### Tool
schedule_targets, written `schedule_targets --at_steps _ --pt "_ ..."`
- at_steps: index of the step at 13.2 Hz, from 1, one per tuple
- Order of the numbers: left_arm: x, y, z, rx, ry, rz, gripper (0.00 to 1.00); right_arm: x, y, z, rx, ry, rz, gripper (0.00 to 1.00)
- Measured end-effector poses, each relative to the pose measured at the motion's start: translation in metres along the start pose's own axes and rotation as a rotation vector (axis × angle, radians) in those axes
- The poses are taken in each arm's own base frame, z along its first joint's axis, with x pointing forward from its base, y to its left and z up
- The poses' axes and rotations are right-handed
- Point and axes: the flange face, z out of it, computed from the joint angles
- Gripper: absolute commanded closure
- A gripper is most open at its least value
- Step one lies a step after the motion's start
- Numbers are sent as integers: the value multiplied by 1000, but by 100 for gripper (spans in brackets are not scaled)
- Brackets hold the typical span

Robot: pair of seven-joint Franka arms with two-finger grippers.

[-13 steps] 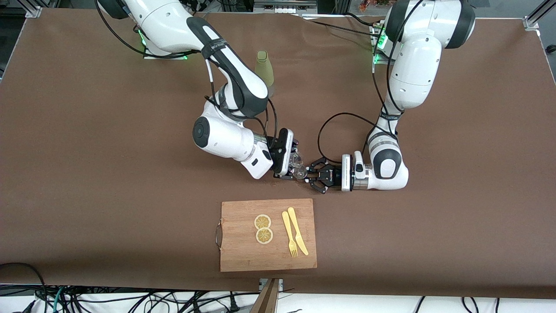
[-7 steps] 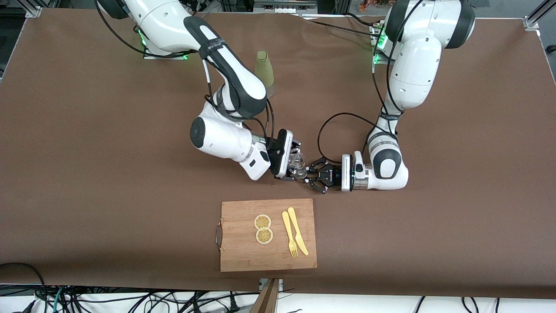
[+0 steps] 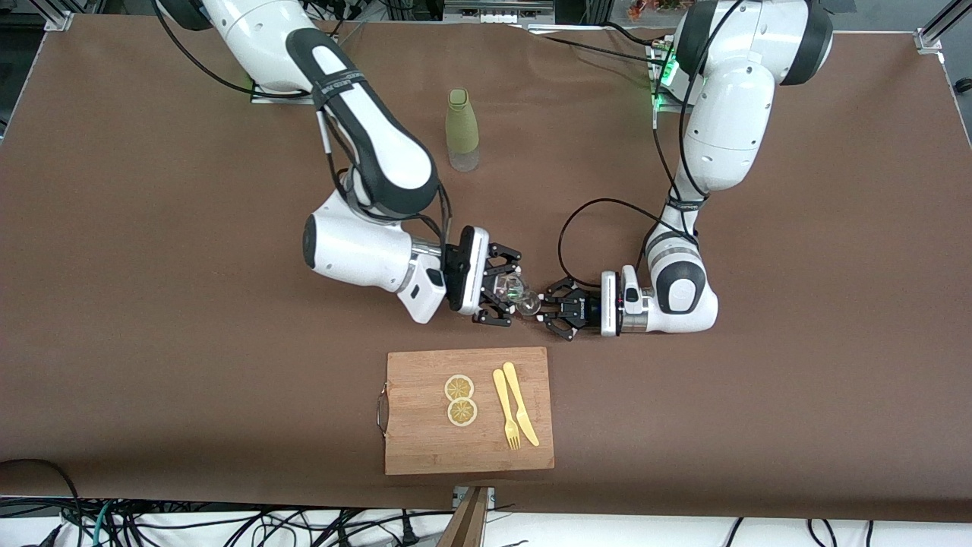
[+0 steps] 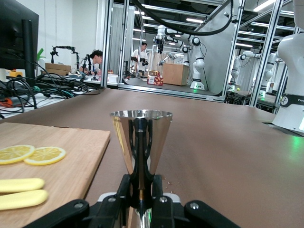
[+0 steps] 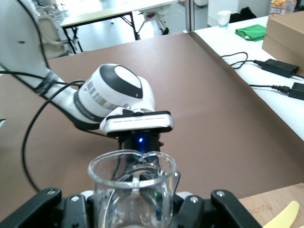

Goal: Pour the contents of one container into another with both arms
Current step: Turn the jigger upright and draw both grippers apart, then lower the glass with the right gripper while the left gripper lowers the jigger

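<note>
Right gripper [image 3: 507,298] pinches the glass cup [image 3: 515,292] — its wrist has rolled back since a second ago, when the cup was tipped hard over the jigger. The cup now reads close to level in the right wrist view [image 5: 132,190], mouth toward the left arm, nothing visible inside. The right arm's elbow has also swung out toward its own end of the table [image 3: 152,304].

Left gripper [image 3: 548,307] hasn't moved: fingers pressed together on the jigger's [image 4: 141,142] narrow waist, jigger upright, mouth up, held low over the table's middle, just off the cutting board's [image 3: 425,448] edge toward the bases. In the front view the jigger's mouth shows between the two tools.

Judgement — the pour looks done or ending; cup and jigger are just beside each other, so setting both down is likely what's left.

Green bottle [image 3: 462,129] stands untouched toward the bases' edge.
</note>
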Motion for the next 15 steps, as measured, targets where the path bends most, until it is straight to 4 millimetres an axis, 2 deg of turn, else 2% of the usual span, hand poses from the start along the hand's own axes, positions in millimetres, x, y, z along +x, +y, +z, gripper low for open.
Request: schedule_targets --at_steps 2,4,6,9,11,15 --pt "0 -5 -18 10 23 5 100 -16 18 -26 65 7 -25 100" --pt "-2 -10 -42 20 40 20 100 -37 38 -62 138 25 -50 100" --pt "-6 -14 -76 5 24 37 100 -59 55 -102 205 55 -73 100" --pt "-8 -16 -140 -23 25 39 100 -98 77 -159 258 102 -118 100" --pt "-10 -14 -181 -30 30 34 100 -136 89 -198 274 138 -140 100" --pt "-13 0 -266 -55 49 30 100 -233 106 -280 241 215 -150 100"
